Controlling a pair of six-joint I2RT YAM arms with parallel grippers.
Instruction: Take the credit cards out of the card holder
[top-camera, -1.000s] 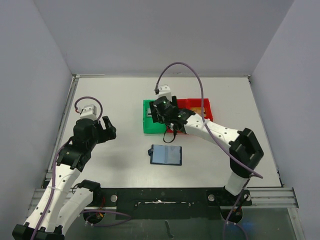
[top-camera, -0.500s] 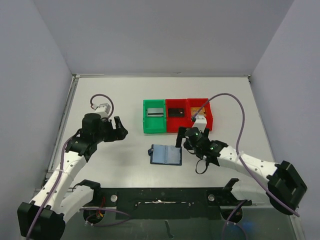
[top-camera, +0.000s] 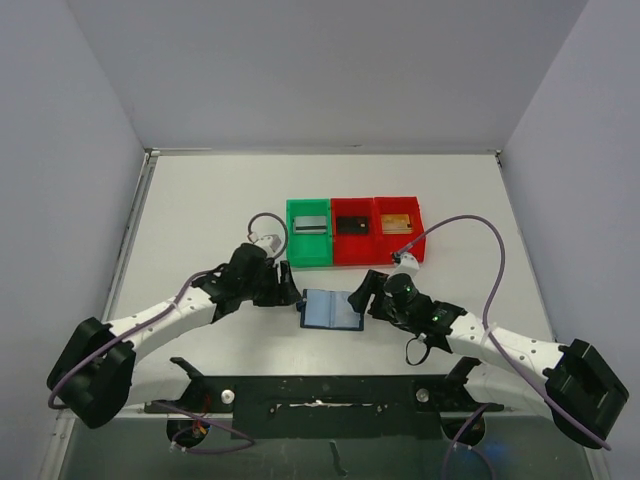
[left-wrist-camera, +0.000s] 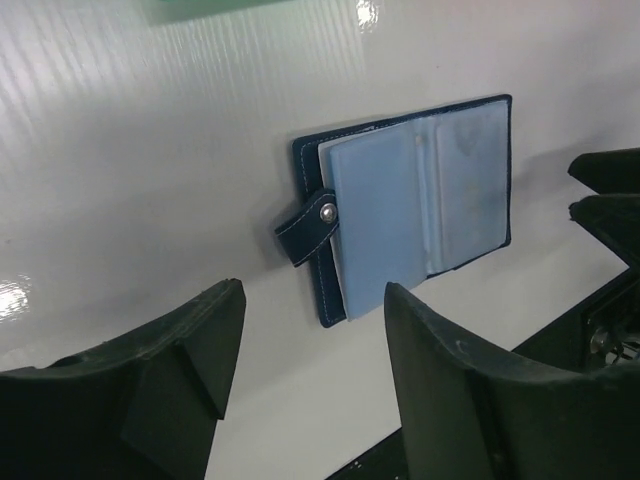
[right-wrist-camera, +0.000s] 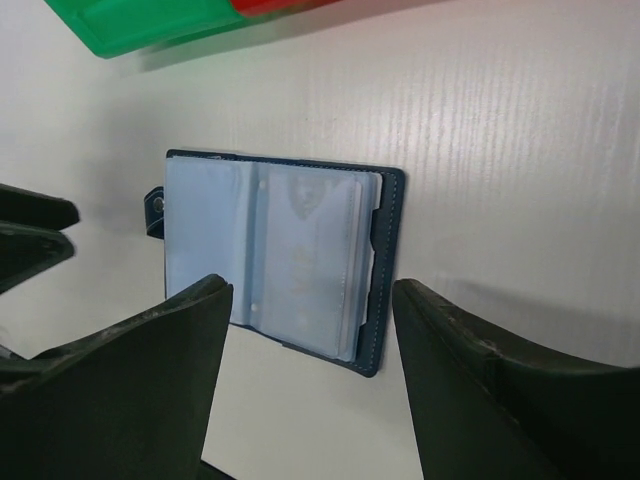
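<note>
The card holder (top-camera: 332, 310) lies open and flat on the table, its light blue pocket panels up (left-wrist-camera: 415, 210) (right-wrist-camera: 280, 260). My left gripper (top-camera: 287, 295) (left-wrist-camera: 312, 325) stands open just off its left edge, by the snap strap. At the holder's right edge is my right gripper (top-camera: 360, 297) (right-wrist-camera: 312, 325), open too, with nothing between its fingers. The credit cards lie in the bins behind: a silver one (top-camera: 311, 225), a black one (top-camera: 350, 224) and a gold one (top-camera: 396, 223).
A green bin (top-camera: 292, 250) and two red bins (top-camera: 352, 254) (top-camera: 415, 240) stand in a row just behind the holder. The green bin's edge (right-wrist-camera: 150, 25) shows at the top of the right wrist view. The black base rail (top-camera: 320, 392) runs along the near edge.
Both arms have swung in to the card holder: the left from the table's left side, the right from over the green bin. The silver card shows in that bin.
</note>
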